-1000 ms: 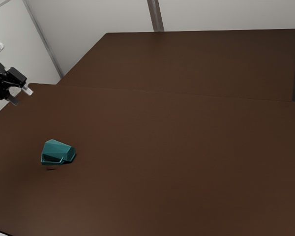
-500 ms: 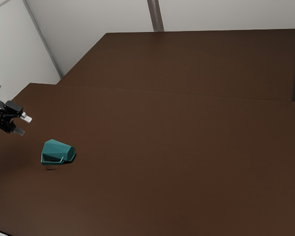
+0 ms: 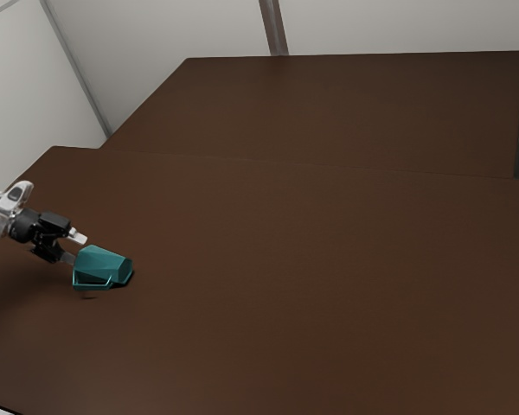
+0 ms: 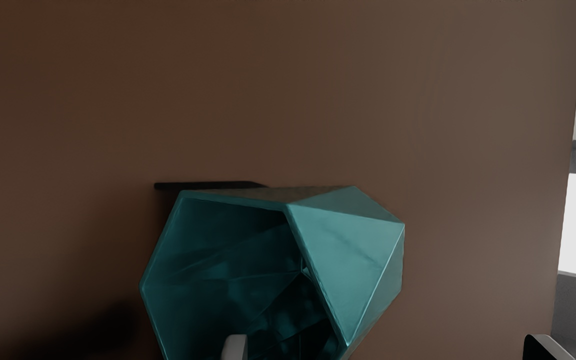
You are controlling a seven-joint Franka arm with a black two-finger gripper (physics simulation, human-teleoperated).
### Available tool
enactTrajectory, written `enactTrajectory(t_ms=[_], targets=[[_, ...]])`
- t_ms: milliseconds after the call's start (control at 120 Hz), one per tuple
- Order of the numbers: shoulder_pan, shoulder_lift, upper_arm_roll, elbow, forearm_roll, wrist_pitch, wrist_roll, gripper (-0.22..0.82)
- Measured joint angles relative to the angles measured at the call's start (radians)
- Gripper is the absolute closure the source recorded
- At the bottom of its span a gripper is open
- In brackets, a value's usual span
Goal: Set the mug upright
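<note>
"How does the gripper (image 3: pixel 74 247) stand?"

"Fingers (image 4: pixel 235 348) spread apart, nothing clamped. One shows against the mouth of the mug (image 3: pixel 103 266), the other out past its side wall. Whether the near one is inside the rim or touching it, I can't tell from here."

"And the mug itself?"

"Right by the fingertips, toward the exterior view's left, lying on its side on the bench (image 3: pixel 311 285). Its mouth faces the gripper."

"So what's done?"

"The reach, mostly, I'd say. The hand is down close, with the fingers lined up as if to take the wall between them. The grasp isn't made, and the mug isn't righted."

"Leaving the real work, then."

"Yes: settle the fingers around the wall, close them, lift a little, tip the mug until its base points down, set it on the bench and let go. I'd call it well short of halfway. My worry is a shallow bite on those slanted faces; it could slip or roll as they close."
</note>
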Motion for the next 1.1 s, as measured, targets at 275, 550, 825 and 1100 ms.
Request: enactTrajectory(t_ms=[275, 550, 825, 1100], targets=[[0.0, 0.004, -0.037, -0.063, -0.06, 0.048, 0.045, 0.0], [0.0, 0.001, -0.045, -0.07, -0.093, 0.068, 0.075, 0.53], [0.0, -0.029, -0.078, -0.076, -0.102, 0.072, 0.095, 0.73], [-0.036, -0.231, -0.148, -0.139, -0.045, 0.099, 0.075, 0.76]])
